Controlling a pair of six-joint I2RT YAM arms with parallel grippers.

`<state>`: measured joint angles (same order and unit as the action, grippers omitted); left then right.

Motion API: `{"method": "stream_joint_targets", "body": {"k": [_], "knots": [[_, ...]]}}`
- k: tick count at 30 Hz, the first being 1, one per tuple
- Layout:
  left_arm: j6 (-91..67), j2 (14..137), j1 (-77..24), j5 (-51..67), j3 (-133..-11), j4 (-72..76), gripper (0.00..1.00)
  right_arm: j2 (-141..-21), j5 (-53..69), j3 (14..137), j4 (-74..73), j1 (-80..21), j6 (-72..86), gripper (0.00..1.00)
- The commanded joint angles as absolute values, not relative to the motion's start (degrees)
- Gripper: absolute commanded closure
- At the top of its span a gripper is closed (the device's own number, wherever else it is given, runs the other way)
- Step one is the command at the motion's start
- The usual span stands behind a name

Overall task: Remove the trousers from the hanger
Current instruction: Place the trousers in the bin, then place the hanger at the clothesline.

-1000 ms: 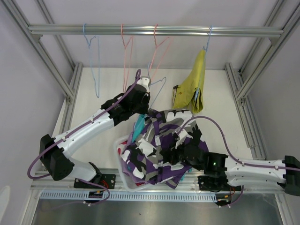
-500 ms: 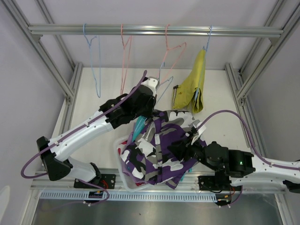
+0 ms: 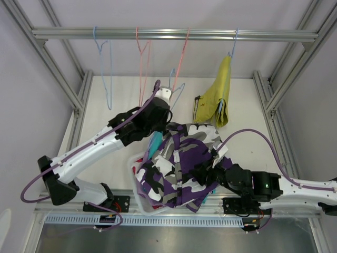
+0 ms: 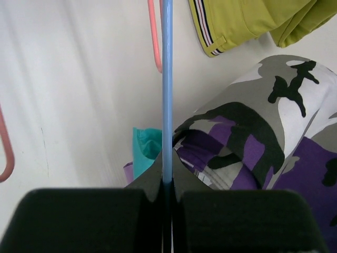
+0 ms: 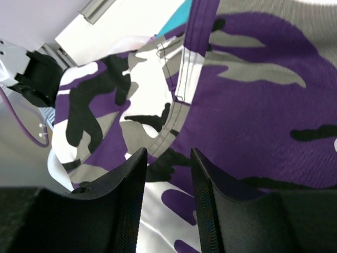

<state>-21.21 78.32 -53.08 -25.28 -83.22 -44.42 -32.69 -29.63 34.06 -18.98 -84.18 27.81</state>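
The left gripper (image 4: 167, 182) is clenched on the thin wire of a blue hanger (image 4: 167, 79), just past the far-left edge of the camouflage shorts (image 3: 181, 158). The right gripper (image 5: 167, 163) is released. Its fingers (image 5: 131, 190) stand parted just over the near-right side of those shorts, pinching nothing. The camouflage shorts lie heaped over a white basket (image 3: 135, 167), off the blue hanger. Teal shorts (image 3: 154, 146) peek out at their left edge. Mustard shorts (image 3: 216, 97) hang beyond their far side, from the rail (image 3: 174, 34).

Camo shorts (image 5: 253, 105) — matt woven cloth w/ stitched seams; blue hanger (image 4: 167, 95) smooth, glossy; fingers (image 5: 129, 205) matt black plastic.
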Motion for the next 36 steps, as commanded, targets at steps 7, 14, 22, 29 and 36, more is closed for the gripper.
{"method": "stream_joint_targets", "body": {"k": [7, 14, 22, 29, 36], "knots": [[-19.78, 64.43, -54.31, -25.93, -79.88, -36.56, 1.0, -29.27, -31.55, 30.06, -15.21, -84.9, 30.23, 0.57], [-19.16, 64.42, -56.86, -25.05, -85.25, -39.99, 0.99, -28.13, -31.64, 27.87, -14.24, -84.9, 30.5, 0.57], [-19.42, 70.12, -59.76, -23.29, -93.76, -42.53, 0.99, -27.34, -32.52, 26.02, -14.15, -84.9, 30.85, 0.57], [-19.07, 77.32, -60.29, -23.29, -101.15, -44.29, 1.0, -24.26, -33.05, 24.0, -13.8, -84.9, 30.85, 0.57], [-18.19, 87.95, -60.29, -25.31, -113.87, -47.37, 0.99, -21.01, -33.92, 22.77, -15.64, -84.9, 30.5, 0.56]]}}
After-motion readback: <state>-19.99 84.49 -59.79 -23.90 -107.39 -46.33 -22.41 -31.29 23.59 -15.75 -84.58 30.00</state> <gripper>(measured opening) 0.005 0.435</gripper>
